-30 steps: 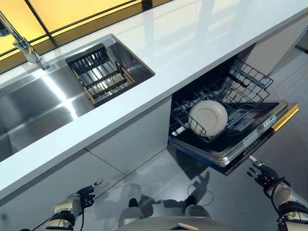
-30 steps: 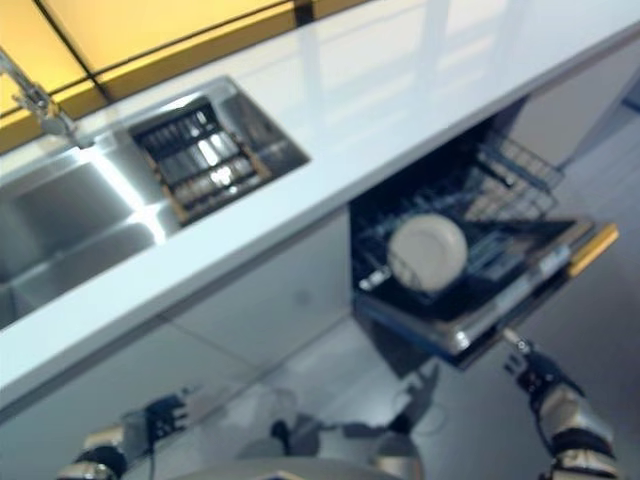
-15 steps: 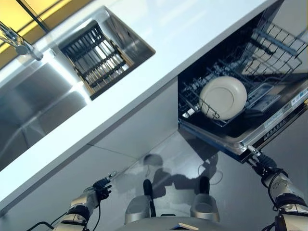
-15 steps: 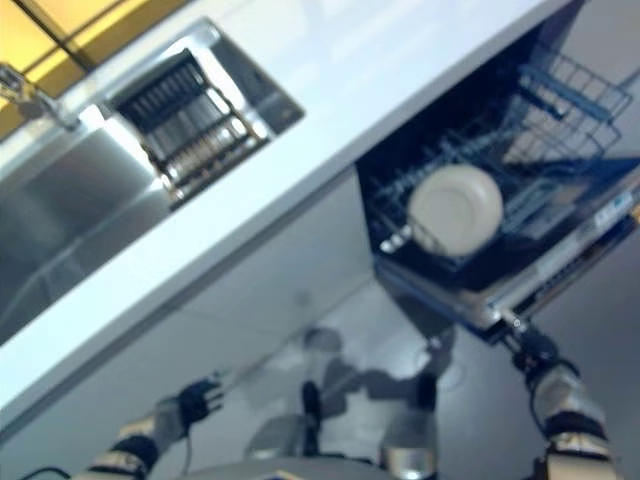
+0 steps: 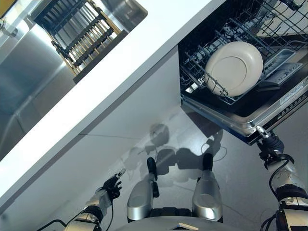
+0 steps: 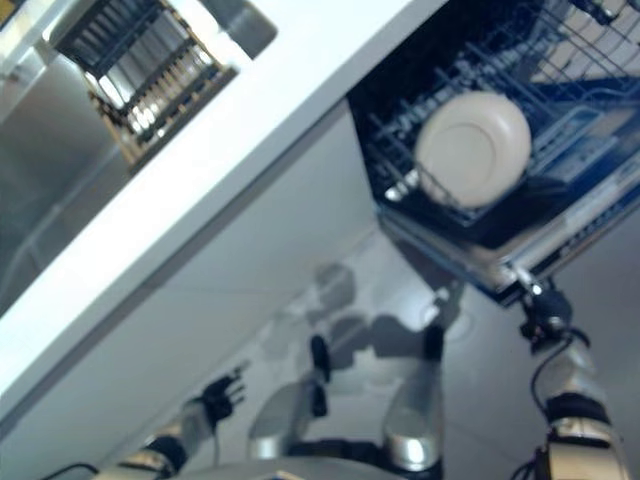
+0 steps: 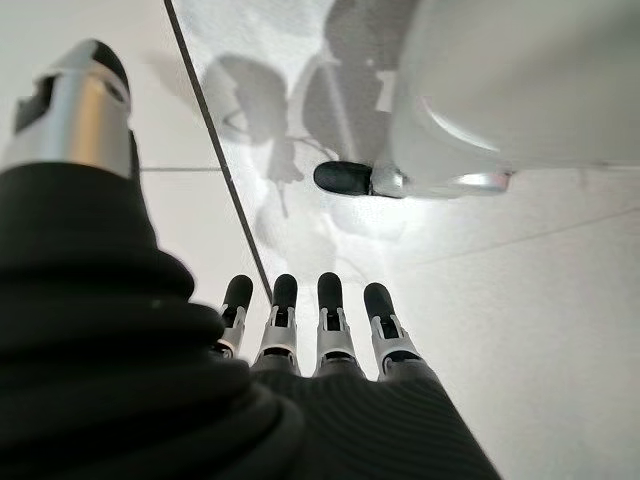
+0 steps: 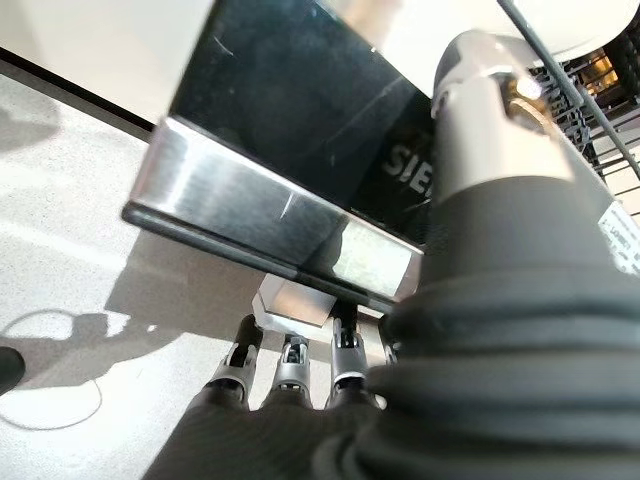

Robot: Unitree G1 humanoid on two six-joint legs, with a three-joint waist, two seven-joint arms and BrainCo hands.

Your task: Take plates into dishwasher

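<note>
Plate handling is shown by neither hand at this moment: nothing is held. The fingers of the right hand are seen extended and relaxed in the right wrist view, with their tips reaching under the front edge of the dishwasher door; whether the tips are actually touching the underside cannot be told. From the head views the right hand is placed just below the outer lip of the open dishwasher door, at the robot's right.

The fingers of the left hand are held straight and slightly spread over the pale floor, with nothing between them and the thumb. That hand is seen low at the robot's left, in front of the white cabinet front and well apart from the dishwasher.

One round white plate is stood on edge in the wire lower rack, which is drawn out over the lowered door. Above, a white countertop is crossed diagonally through the view, and a steel sink with a slatted drying rack is set into it at the far left.
</note>
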